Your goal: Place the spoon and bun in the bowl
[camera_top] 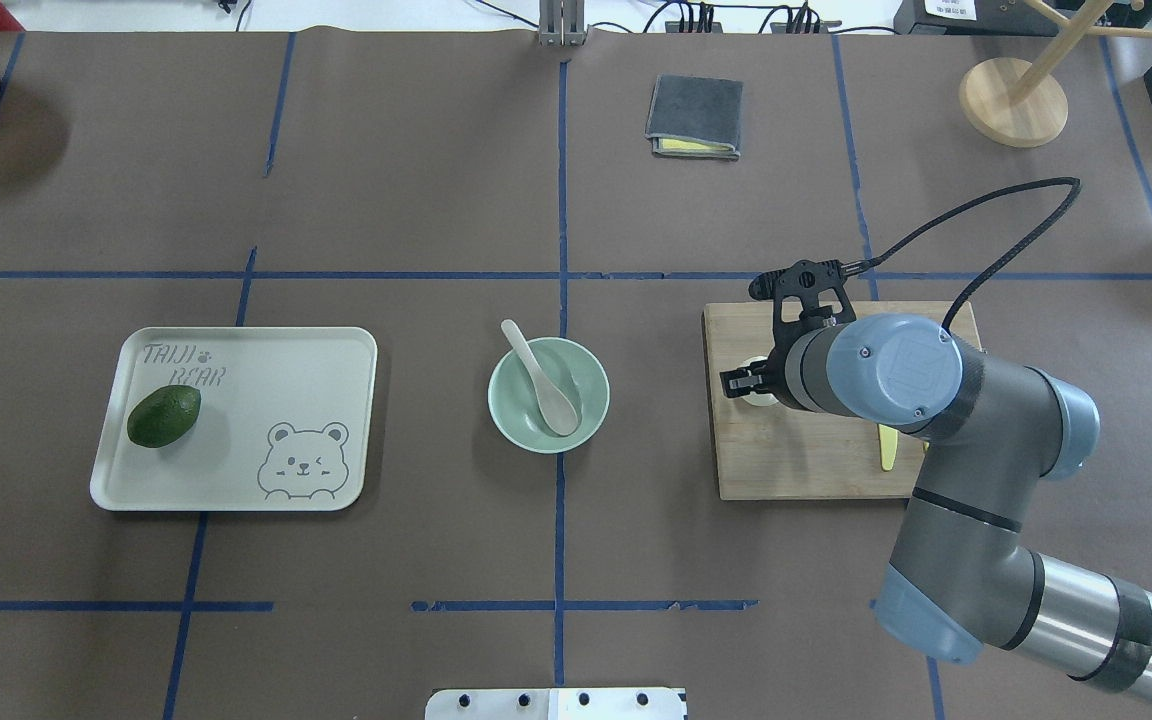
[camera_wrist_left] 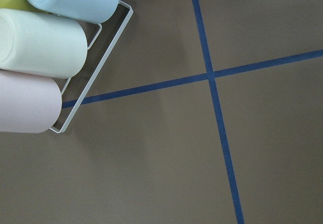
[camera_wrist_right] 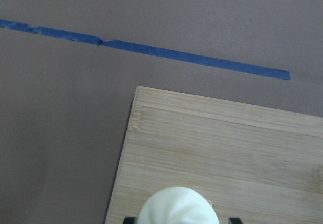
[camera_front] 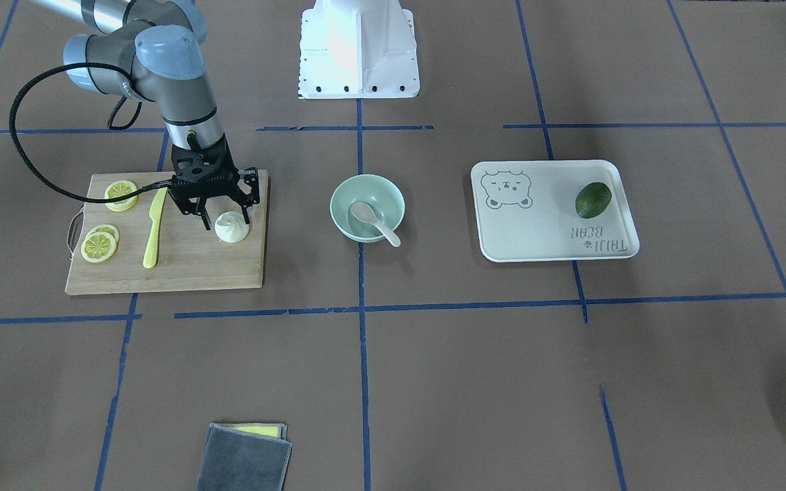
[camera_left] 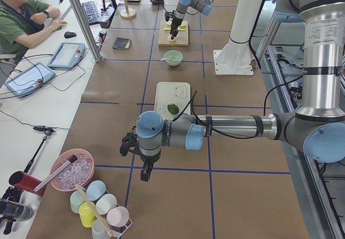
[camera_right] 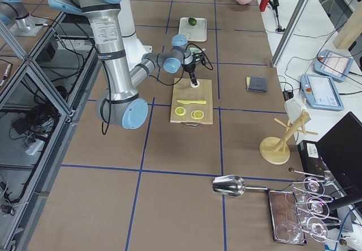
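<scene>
A: Status?
B: Spoon (camera_front: pixel 374 219) in bowl (camera_front: pixel 338 194). Bun (camera_front: pixel 232 228) on board (camera_front: pixel 181 266), right gripper (camera_front: pixel 226 219) astride it, jaws apart, not clamped.
A: Tip?
B: Stay centred, close gently; bun probably squashes. Left gripper (camera_left: pixel 144 173): empty; open or closed, can't tell.

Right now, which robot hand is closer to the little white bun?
Right. The right gripper hangs directly over the bun on the cutting board, one finger on each side. The left gripper is far away at the table's other end, near the cups.
</scene>
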Tool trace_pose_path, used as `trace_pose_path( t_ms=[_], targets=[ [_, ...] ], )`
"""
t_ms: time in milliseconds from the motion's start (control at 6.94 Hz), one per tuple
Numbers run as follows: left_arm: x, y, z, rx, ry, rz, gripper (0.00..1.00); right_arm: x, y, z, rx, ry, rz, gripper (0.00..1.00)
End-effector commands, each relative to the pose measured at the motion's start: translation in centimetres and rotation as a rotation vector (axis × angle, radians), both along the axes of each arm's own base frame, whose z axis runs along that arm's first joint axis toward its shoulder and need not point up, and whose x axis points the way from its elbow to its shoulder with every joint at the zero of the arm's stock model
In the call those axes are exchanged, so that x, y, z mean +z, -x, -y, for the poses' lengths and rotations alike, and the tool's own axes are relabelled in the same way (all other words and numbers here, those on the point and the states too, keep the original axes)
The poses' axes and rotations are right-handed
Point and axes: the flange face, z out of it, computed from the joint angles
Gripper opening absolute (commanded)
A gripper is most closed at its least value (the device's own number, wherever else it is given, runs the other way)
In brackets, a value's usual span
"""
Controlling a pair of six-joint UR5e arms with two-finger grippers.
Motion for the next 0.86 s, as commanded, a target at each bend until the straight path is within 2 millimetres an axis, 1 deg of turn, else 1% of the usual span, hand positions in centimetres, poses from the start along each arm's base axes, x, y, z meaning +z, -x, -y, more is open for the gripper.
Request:
trace_pose_path(
  t_ms=[0, 288, 432, 577, 721],
  targets=[
    [-0.1, 0.0, 0.1, 0.000, -0.003, 0.001, 1.00, -0.3, 0.2, 0.0, 0.002, 0.003, 0.002, 0.00],
    [-0.2, 0.0, 0.1, 0.000, -0.004, -0.001, 1.00, -0.7, 0.2, 0.1, 0.009, 0.001, 0.009, 0.00],
    [-0.2, 0.0, 0.1, 0.000, -0.004, -0.001, 1.00, -2.1, 0.4, 0.3, 0.012, -0.011, 0.029, 0.00],
    [-0.2, 0.0, 0.1, 0.000, -0.004, -0.001, 1.00, -6.1, 1.5, 0.8, 0.031, -0.001, 0.051, 0.00],
    [-0.6, -0.1, 0.1, -0.002, -0.009, -0.010, 1.00, -11.0, 3.2, 1.0, 0.074, 0.059, 0.070, 0.00]
  ],
)
